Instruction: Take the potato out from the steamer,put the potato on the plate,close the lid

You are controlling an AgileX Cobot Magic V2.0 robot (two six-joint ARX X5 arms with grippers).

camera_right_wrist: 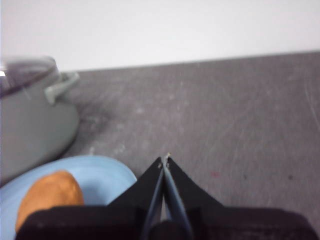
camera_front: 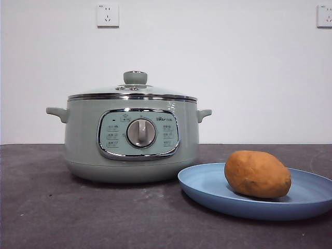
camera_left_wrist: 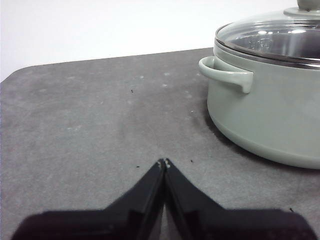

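The sage-green steamer point(camera_front: 132, 140) stands left of centre in the front view, with the glass lid point(camera_front: 133, 91) seated on its rim. An orange-brown potato point(camera_front: 257, 174) lies on the light blue plate point(camera_front: 207, 187) to the steamer's right. My left gripper point(camera_left_wrist: 164, 162) is shut and empty, low over the table, apart from the steamer's side handle point(camera_left_wrist: 227, 74). My right gripper point(camera_right_wrist: 165, 159) is also shut and empty, beside the plate point(camera_right_wrist: 100, 172) and the potato point(camera_right_wrist: 49, 196). Neither arm shows in the front view.
The dark grey tabletop point(camera_front: 62, 218) stretches around the steamer and the plate. A white wall with two sockets point(camera_front: 108, 15) stands behind. The table's far edge point(camera_left_wrist: 100, 60) shows in the left wrist view.
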